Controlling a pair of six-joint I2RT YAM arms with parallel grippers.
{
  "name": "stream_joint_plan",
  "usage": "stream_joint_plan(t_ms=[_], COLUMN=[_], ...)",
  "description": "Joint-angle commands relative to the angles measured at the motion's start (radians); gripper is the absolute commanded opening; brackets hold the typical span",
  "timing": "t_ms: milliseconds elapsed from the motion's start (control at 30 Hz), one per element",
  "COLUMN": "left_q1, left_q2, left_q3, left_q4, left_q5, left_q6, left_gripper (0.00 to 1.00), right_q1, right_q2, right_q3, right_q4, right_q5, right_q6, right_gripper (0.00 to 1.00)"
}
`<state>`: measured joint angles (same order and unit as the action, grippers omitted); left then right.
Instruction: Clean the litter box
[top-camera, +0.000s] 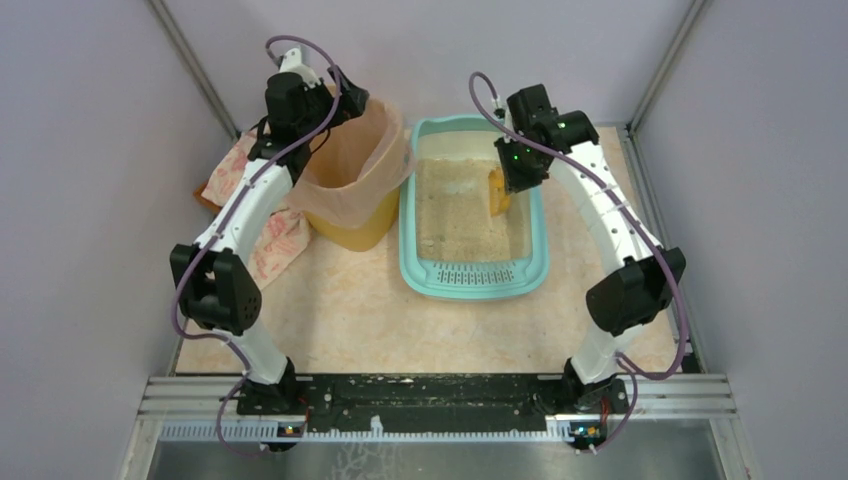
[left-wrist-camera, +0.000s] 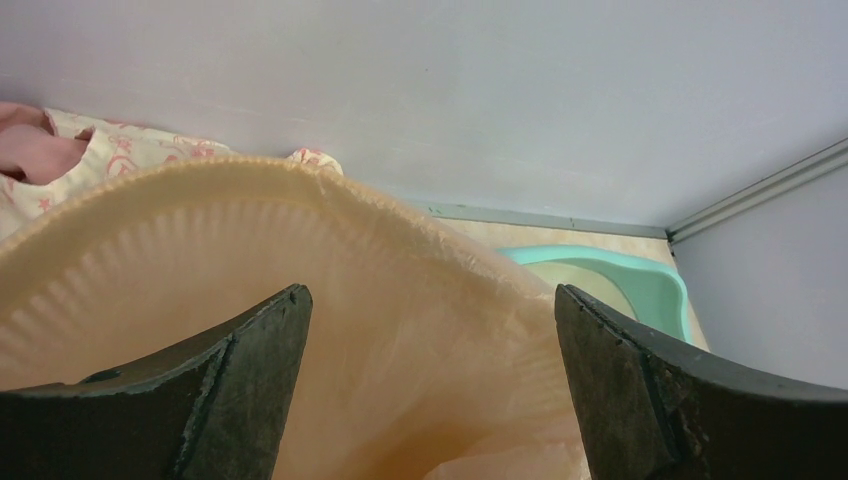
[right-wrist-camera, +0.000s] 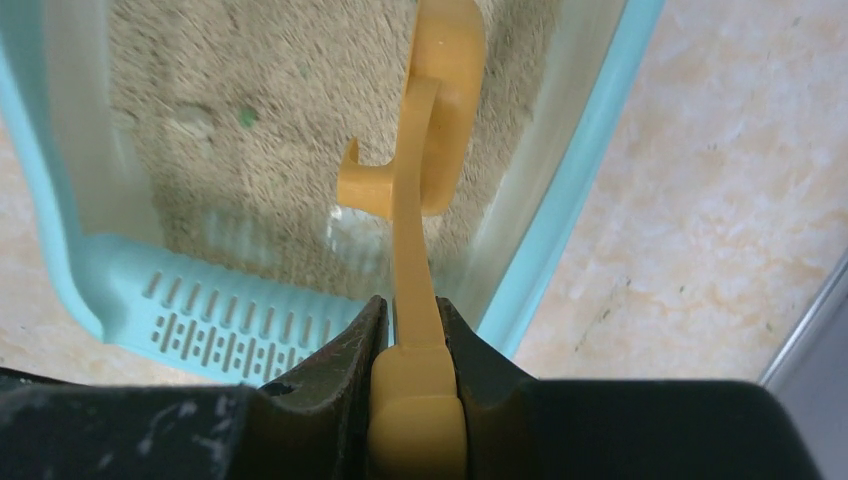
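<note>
Item 1, far-left edge of the tabletop: patterned cloth (top-camera: 240, 180), bunched left of the bin; no hazard noted.
Item 2: left gripper (left-wrist-camera: 430, 300), jaws spread wide, holding nothing, poised at the peach liner (left-wrist-camera: 300, 260) of the yellow bin (top-camera: 350, 232); a careless closure could drag the liner off its rim or tip the bin.
Item 3, far middle of the tabletop: litter box (top-camera: 405, 235), just beside the bin; sandy litter (top-camera: 455, 215) inside.
Item 4: yellow scoop (right-wrist-camera: 440, 90), low over the litter near the box's right wall; possibly touching it, the view being unclear.
Item 5: right gripper (right-wrist-camera: 412, 325), clamped on the scoop's thin handle; the handle may twist in the pinch, spilling litter across the tabletop.
</note>
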<state>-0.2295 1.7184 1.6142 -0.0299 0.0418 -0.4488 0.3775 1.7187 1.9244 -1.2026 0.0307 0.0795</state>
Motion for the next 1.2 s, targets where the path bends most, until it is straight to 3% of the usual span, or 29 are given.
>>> stream_joint_plan(t_ms=[0,233,467,800,1167], left_q1=[0.000,0.040,0.075,0.090,0.103], left_q2=[0.025,0.076,0.038,-0.004,-0.043], left_q3=[0.072,0.118,0.085,0.061,0.046], left_q4=[0.056,0.079,0.076,0.064,0.037], left_q5=[0.023,0.063,0.071,0.060,0.023], left_q6=[0.013,-0.051,-0.049,-0.020,0.023], left_gripper=[0.97,0.96,0.96,0.96,0.96], right_q1=[0.003,0.002,0.001,-0.010,-0.029], right_q2=[-0.045,-0.092,-0.119,-0.062,0.088], right_q3=[-0.077,-0.236,-0.379,-0.412,-0.426], right_q4=[-0.070,-0.058,0.078,0.180,0.285], right_q5=[0.052,0.076,-0.108,-0.364,-0.518], right_q6=[0.030,0.048,0.069,0.079,0.071], right_gripper=[0.00,0.00,0.00,0.00,0.00])
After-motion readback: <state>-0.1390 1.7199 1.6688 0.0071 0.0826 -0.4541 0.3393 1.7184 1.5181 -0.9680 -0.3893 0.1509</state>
